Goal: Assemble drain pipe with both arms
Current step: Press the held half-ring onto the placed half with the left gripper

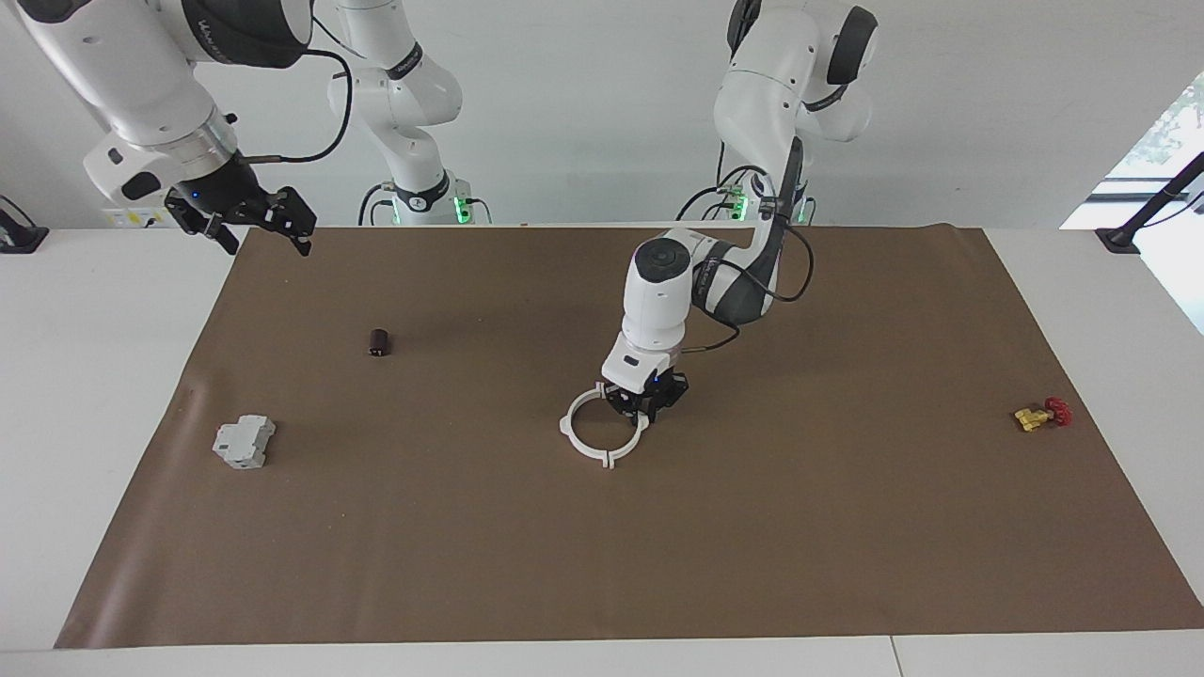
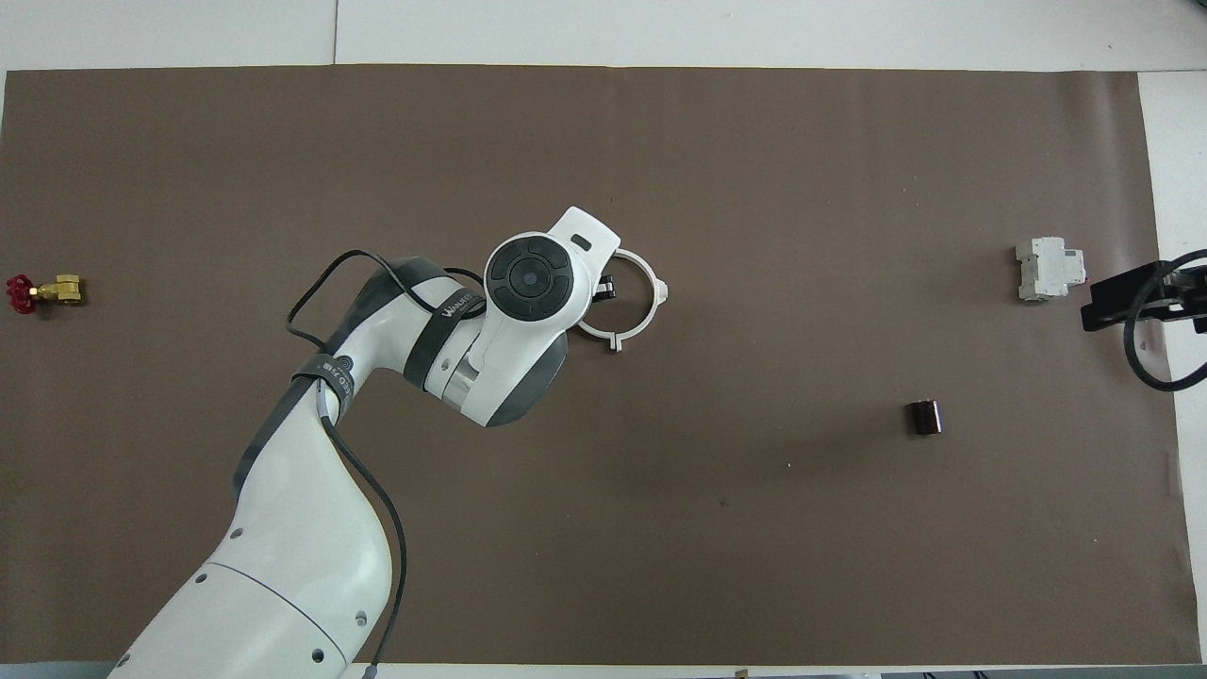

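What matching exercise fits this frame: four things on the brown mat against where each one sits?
Things:
1. white ring
2. grey block
3. dark cylinder
4. brass valve with red handle

Places:
A. at the left arm's end of the mat, alone
B. at the right arm's end, farther from the robots than the cylinder
C. mid-mat, with the left gripper down at its rim
D. toward the right arm's end, nearer to the robots than the block

Pairs: 1-C, 2-B, 3-D, 4-A

The right gripper waits raised at the right arm's end of the table.
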`<action>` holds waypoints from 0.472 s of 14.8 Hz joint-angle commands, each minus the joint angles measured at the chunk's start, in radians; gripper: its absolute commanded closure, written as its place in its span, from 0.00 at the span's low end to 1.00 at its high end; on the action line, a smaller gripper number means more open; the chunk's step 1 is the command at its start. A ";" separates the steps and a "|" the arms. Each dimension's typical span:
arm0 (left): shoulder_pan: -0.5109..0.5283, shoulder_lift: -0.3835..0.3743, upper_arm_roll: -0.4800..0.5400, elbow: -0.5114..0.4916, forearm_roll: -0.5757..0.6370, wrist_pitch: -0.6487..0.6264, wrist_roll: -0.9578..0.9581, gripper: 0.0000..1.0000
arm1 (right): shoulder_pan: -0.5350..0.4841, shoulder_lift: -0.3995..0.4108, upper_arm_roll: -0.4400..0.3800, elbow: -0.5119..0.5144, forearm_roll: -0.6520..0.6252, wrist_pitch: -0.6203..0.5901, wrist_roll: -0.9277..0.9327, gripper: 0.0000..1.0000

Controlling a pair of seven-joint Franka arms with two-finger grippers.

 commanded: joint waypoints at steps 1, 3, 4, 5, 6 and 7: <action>-0.004 -0.007 0.004 -0.021 -0.012 0.030 0.002 0.07 | -0.010 -0.013 0.003 -0.011 0.007 -0.009 -0.025 0.00; -0.005 -0.007 0.004 -0.019 -0.012 0.027 0.002 0.00 | -0.010 -0.013 0.003 -0.011 0.007 -0.009 -0.025 0.00; -0.004 -0.007 0.004 -0.019 -0.013 0.022 0.002 0.00 | -0.010 -0.013 0.003 -0.011 0.007 -0.009 -0.025 0.00; -0.002 -0.012 0.004 -0.019 -0.012 0.013 0.004 0.00 | -0.010 -0.013 0.003 -0.011 0.007 -0.009 -0.025 0.00; 0.003 -0.020 0.005 -0.021 -0.013 0.008 0.004 0.00 | -0.010 -0.013 0.003 -0.011 0.007 -0.009 -0.025 0.00; 0.018 -0.026 0.007 -0.021 -0.012 -0.004 0.007 0.00 | -0.010 -0.013 0.003 -0.011 0.007 -0.009 -0.025 0.00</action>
